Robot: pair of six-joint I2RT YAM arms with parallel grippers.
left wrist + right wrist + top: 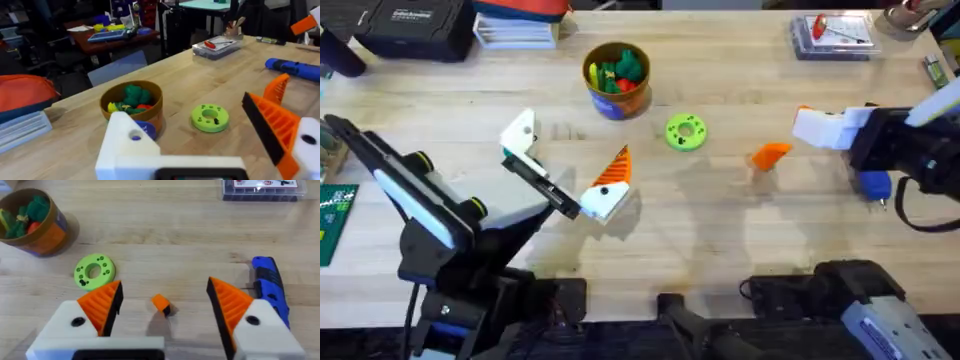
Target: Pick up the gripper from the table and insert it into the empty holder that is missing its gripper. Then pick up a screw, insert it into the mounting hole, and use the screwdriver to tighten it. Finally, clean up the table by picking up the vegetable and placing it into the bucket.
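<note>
Orange plastic wedge (160,303) lies right of centre on the table (720,240), between the right tool's (165,300) spread fingers; light, rigid, best pinched across its flat sides.

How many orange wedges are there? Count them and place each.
4. A loose wedge lies on the table before the right pincer; two pads sit on its fingers, and one pad on the left pincer. Others may hide behind the arms.

Bare table (720,220) surrounds the wedge (770,155); screwdriver (873,185) and green ring (685,132) flank it.
</note>
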